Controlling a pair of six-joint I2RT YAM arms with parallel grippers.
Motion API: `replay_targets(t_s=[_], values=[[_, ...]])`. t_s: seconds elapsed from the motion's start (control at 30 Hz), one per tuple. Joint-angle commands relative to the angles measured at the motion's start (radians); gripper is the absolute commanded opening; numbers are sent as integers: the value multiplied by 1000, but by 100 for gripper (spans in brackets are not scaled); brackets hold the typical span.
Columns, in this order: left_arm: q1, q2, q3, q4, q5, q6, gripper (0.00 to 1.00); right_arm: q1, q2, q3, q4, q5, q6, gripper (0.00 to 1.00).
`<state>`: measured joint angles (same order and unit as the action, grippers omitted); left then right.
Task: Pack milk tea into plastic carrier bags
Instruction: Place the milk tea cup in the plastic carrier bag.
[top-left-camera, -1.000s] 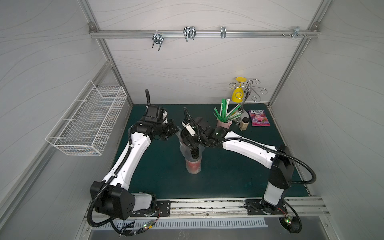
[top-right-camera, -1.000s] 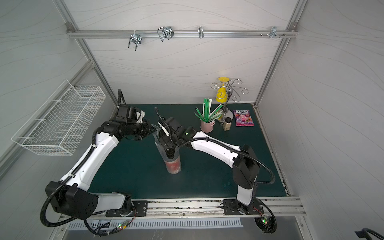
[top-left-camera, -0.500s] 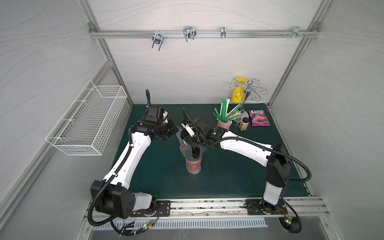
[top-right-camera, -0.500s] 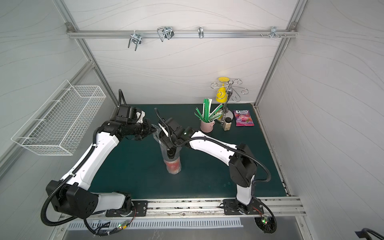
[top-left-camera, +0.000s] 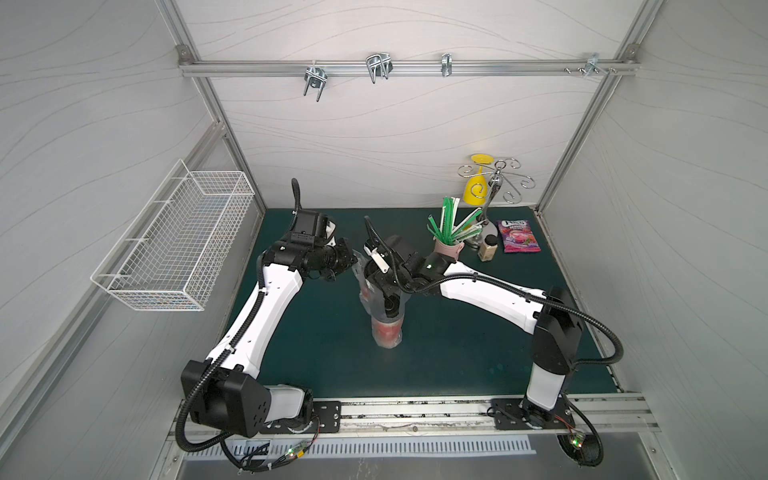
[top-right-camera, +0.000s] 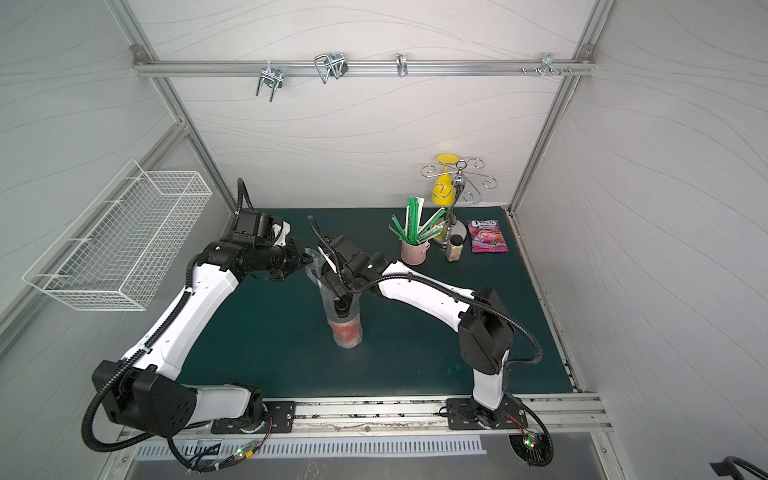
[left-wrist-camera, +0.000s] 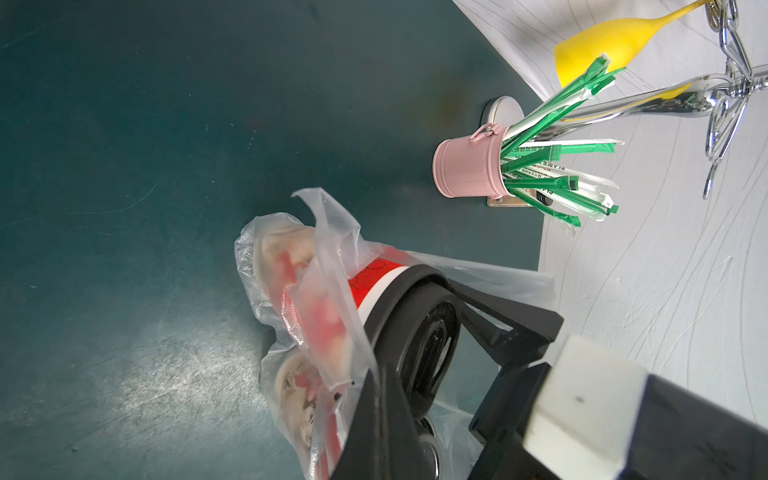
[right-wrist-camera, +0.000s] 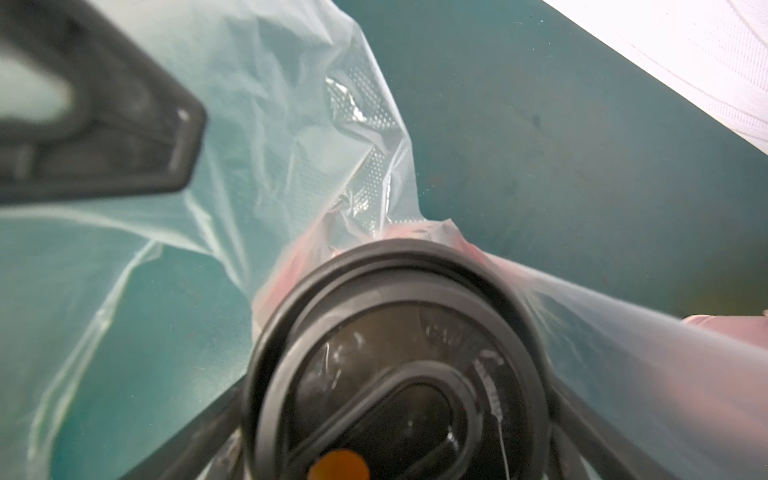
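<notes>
While hanging nose-down in the open bag mouth at the centre of both top views, straddling a black domed lid (right-wrist-camera: 395, 365) with the right gripper (top-right-camera: 341, 301), jaws standing wide, one to each side of the rim. Not showing whether the pads are touching that rim.

Locating the milk tea cup (left-wrist-camera: 374, 278) directly below those jaws, standing upright on the green mat (top-left-camera: 291, 332), long axis running straight down the line of approach. Judging any withdrawal as needing to run straight up that same axis, to avoid snagging film or tipping the cup.

Locating the second milk tea cup (top-left-camera: 365, 291) just to the upper left of the first in a top view, inside the same film. Enclosing both in the clear plastic carrier bag (right-wrist-camera: 282, 124), mouth facing upward.

Pinching the bag rim at the upper left of the cups with the left gripper (top-left-camera: 351, 261), jaws clamped tight on the film. Placing the right arm nearer to the cups, directly over them, and the left arm off to the side at the rim.

Writing:
- Finding black line drawings on the red band below the lid, with no legible words.
- Finding raised marks on the lid, too blurred for reading.
- Reading "PLA" on the green-and-white straw wrappers (left-wrist-camera: 540, 166) in the pink bucket (left-wrist-camera: 467, 166), upper right of centre in both top views.
- Finding white lettering on the purple packet (top-left-camera: 520, 237) further right, too small for reading.
</notes>
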<state>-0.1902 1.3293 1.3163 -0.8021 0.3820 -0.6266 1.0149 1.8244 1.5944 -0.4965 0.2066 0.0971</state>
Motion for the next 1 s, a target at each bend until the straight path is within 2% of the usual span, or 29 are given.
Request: replay_targets(t_s=[0.0, 0.67, 0.83, 0.97], values=[[5, 3, 31, 28, 6, 20, 0, 13, -18, 39, -42, 18, -5, 99], [9, -9, 23, 24, 14, 49, 0, 21, -121, 44, -63, 8, -3, 99], [9, -13, 16, 26, 13, 57, 0, 20, -167, 21, -77, 63, 2, 99], [9, -15, 11, 29, 17, 62, 0, 11, -211, -2, -111, 177, 15, 99]])
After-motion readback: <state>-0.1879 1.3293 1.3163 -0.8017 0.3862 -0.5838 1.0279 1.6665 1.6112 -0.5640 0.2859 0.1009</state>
